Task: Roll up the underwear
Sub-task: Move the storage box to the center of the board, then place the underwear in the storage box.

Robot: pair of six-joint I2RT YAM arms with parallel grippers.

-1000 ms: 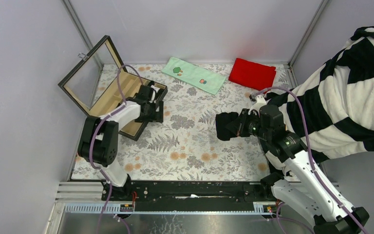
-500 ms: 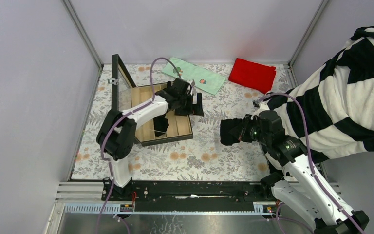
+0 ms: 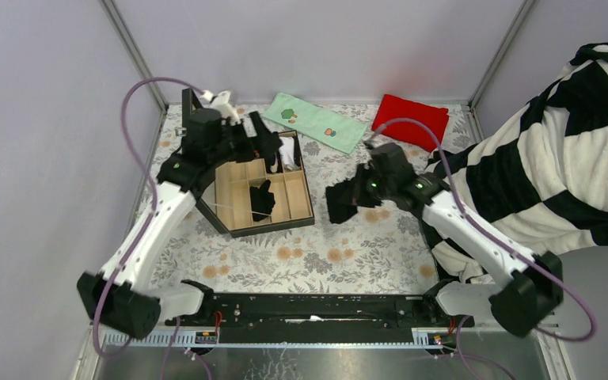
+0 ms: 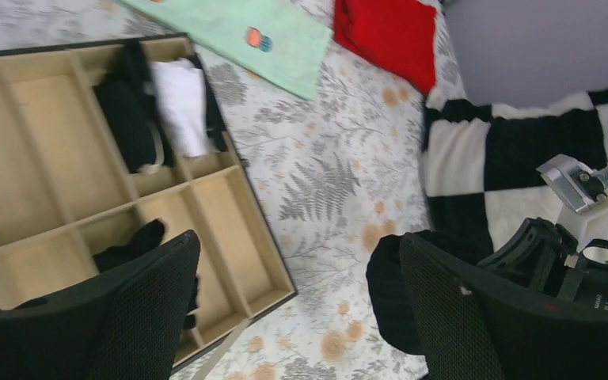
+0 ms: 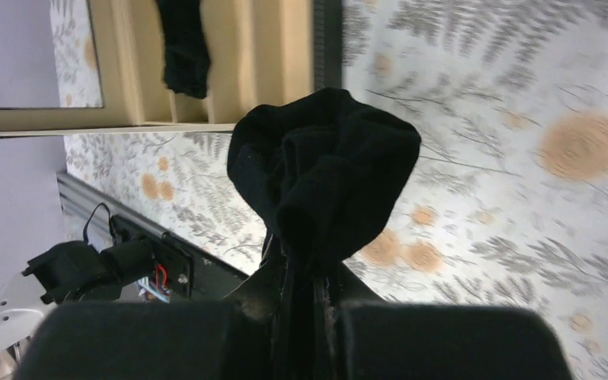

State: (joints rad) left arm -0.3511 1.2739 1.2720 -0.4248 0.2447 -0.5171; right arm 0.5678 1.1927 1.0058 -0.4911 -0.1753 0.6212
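Pinching the underwear (image 5: 324, 170), the right gripper (image 5: 304, 289) holds it bunched ahead.

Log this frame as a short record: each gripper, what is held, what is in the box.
left gripper: open, empty, over the wooden box
right gripper: shut on the held underwear, black, bunched, right of the box
box contents: boxed underwear, black, middle compartment; black and white garments, far compartment

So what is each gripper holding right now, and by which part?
The right gripper pinches a bunched black underwear by one gathered end; the rest bulges past the fingertips. The left gripper is open, holding nothing.
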